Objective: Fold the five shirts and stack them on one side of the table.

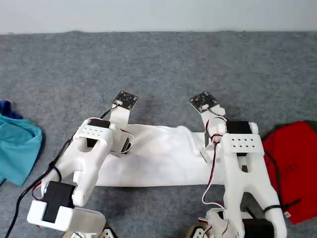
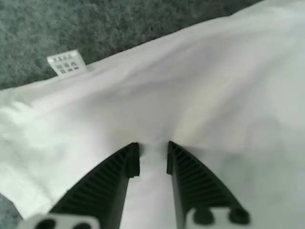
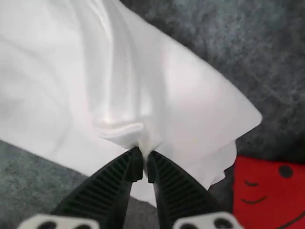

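Note:
A white shirt (image 1: 163,156) lies folded into a long band across the middle of the grey table. My left gripper (image 2: 152,160) rests on the white shirt (image 2: 200,95) near its left end, its fingers (image 2: 129,160) part open. A small label (image 2: 66,63) sticks out of the shirt's edge. My right gripper (image 3: 141,164) is shut on a bunched fold of the white shirt (image 3: 86,81) near its right end. A red shirt (image 1: 292,163) lies at the right edge, a teal shirt (image 1: 17,146) at the left edge.
A dark blue cloth (image 1: 7,110) peeks out behind the teal shirt. The red shirt (image 3: 267,195) with a black face print lies close beside my right gripper. Grey carpet-like table surface (image 1: 163,69) stretches open toward the far wall.

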### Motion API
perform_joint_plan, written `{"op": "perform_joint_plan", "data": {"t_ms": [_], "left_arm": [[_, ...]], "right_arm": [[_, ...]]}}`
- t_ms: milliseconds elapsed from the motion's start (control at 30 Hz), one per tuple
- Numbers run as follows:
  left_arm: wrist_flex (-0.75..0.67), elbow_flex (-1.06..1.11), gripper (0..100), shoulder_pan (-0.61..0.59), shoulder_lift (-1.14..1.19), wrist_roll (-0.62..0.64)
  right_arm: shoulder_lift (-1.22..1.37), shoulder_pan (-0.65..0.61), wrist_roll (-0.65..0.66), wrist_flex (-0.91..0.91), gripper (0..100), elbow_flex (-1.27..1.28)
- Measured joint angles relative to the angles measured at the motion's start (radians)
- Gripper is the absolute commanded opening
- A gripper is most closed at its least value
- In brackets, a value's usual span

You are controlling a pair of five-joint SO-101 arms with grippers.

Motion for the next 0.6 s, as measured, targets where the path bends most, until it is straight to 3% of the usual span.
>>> {"op": "perform_joint_plan", "data": {"t_ms": [167,600], "left_arm": [[0.0,0.0,11,0.0,0.0,0.0],[0.0,0.0,11,0.0,0.0,0.002]], "right_arm": [[0.0,0.005,0.008,0.054,12.8,0.0],[0.0,0.089,0.029,0.212,13.3,-0.238]]}}
